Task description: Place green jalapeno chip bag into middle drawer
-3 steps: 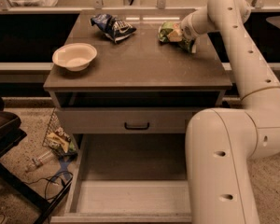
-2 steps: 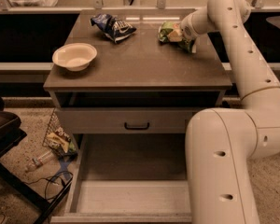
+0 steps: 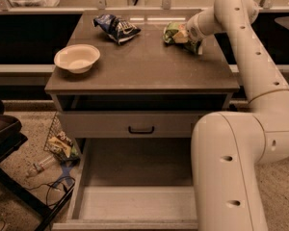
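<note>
No change over last sec: gripper (image 3: 187,34) stays at green chip bag (image 3: 173,32), rear right of cabinet top (image 3: 144,66). Hold on bag: can't tell. Open below: middle drawer (image 3: 135,203); bag not yet lifted.

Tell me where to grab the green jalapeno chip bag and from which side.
Probably grip the green jalapeno chip bag by its crumpled right end, coming from the right: the folds give an edge there, and the pincer is at that end, back-right on the cabinet top.
</note>
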`<state>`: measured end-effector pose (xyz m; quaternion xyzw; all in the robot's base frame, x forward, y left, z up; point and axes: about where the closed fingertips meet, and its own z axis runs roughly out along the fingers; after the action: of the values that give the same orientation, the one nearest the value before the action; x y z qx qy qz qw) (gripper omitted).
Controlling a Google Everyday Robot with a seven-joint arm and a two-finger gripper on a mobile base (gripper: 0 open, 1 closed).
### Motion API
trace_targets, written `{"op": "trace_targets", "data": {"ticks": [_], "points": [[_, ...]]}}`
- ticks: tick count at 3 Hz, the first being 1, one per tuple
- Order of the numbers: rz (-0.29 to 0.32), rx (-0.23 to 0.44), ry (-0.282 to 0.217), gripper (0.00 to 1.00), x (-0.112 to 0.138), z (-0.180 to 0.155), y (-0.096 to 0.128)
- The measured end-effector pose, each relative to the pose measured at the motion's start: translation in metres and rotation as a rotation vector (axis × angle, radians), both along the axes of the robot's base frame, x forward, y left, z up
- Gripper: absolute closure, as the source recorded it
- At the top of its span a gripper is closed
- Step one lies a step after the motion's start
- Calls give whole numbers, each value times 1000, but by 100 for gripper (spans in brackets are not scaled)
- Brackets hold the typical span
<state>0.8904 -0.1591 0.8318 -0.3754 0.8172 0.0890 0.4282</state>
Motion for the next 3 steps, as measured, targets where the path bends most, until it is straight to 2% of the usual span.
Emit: {"op": "trace_targets", "data": {"ticks": [1,2,3], "points": [[0,0,0,100,0,0,0],[-18,-60,-77,100,-9,51,-17],[-44,-195,-200,100,-32,125,-32]]}}
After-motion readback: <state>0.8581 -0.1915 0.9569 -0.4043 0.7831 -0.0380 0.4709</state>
